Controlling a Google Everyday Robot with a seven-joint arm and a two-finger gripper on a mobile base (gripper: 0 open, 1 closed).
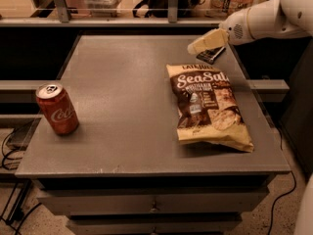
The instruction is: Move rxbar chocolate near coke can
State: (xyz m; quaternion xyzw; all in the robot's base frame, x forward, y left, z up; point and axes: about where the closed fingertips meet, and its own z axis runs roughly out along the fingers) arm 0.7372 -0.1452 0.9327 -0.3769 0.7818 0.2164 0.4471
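Upper right, the claw [208, 42] hangs over the snack bar [212, 56]; it is open, not gripping. A low approach could snag the chip bag [210, 106] just beside it.

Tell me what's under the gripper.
The gripper is over the rxbar chocolate, just behind the chip bag. Much of the bar's dark face shows; the rest is covered.

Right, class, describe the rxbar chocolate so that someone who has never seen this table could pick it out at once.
Start at the grey table and go to its far right corner, just beyond the top of the Sea Salt chip bag. There, under the gripper, is the rxbar chocolate: small, flat and black, unlike the brown-and-yellow bag and the red coke can far to the left.
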